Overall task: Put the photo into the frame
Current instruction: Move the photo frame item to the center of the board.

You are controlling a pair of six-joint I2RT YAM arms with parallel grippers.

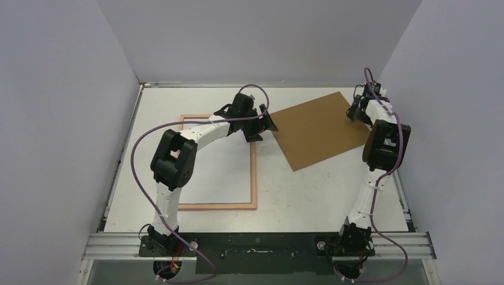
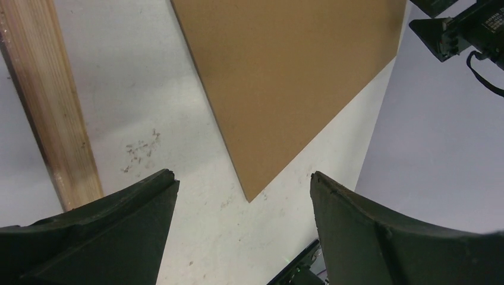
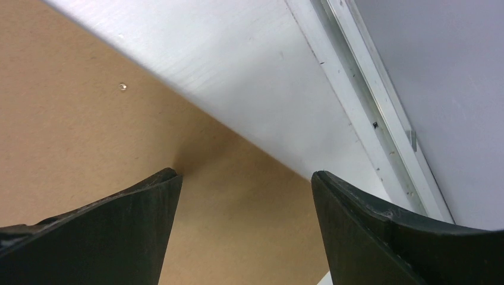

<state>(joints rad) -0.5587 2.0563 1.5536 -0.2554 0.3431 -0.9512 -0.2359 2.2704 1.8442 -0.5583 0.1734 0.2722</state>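
The frame (image 1: 217, 206) lies flat on the left of the table, tan wood side up; one wooden rail (image 2: 59, 119) shows in the left wrist view. A plain white rectangle (image 1: 220, 172) fills its opening, seemingly the photo's white back; no printed side shows. My left gripper (image 1: 262, 129) hovers open between the frame's far right corner and the brown backing board (image 1: 318, 130). The board's corner (image 2: 252, 193) points into the gap of that gripper (image 2: 243, 178). My right gripper (image 1: 355, 111) is open over the board's far right edge (image 3: 238, 148), with nothing held between its fingers (image 3: 245, 175).
The brown board (image 2: 285, 77) lies tilted on the right half of the table. A metal rail (image 3: 380, 119) and the grey wall run close beside the right gripper. Purple cables loop over both arms.
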